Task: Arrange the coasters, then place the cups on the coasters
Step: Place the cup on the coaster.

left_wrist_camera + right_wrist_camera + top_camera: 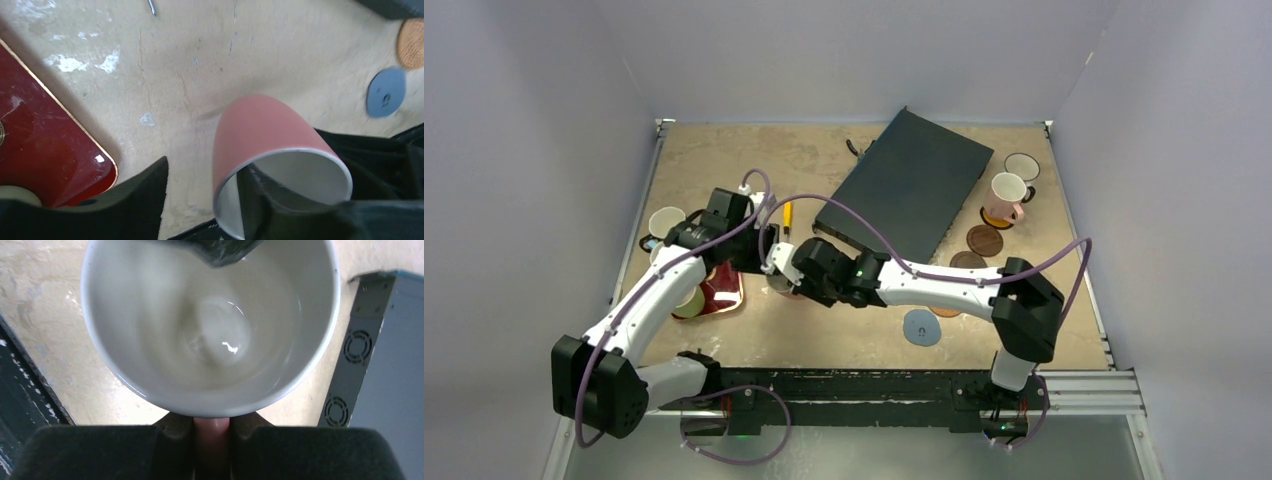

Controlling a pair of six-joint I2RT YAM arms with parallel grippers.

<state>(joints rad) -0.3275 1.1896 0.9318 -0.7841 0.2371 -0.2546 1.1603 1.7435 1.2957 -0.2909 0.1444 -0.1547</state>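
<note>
A salmon-pink cup (260, 130) with a cream inside (210, 325) hangs above the table's middle. My right gripper (212, 432) is shut on its pink handle. My left gripper (200, 200) is open, one finger (265, 200) inside the cup's mouth and the other outside, apart from the wall. In the top view both grippers meet at the cup (782, 285). A blue-grey coaster (922, 327) lies near the front. Two dark brown coasters (985, 240) lie at the right. A pink cup (1004, 200) and a white cup (1022, 167) stand far right, a light blue cup (664, 222) at the left.
A dark red tray (724, 290) lies at the left with a green cup (689, 300) on it. A large dark box (909, 190) lies across the back middle. A tan coaster (412, 44) lies beside the blue-grey one. A yellow stick (787, 215) lies by the box.
</note>
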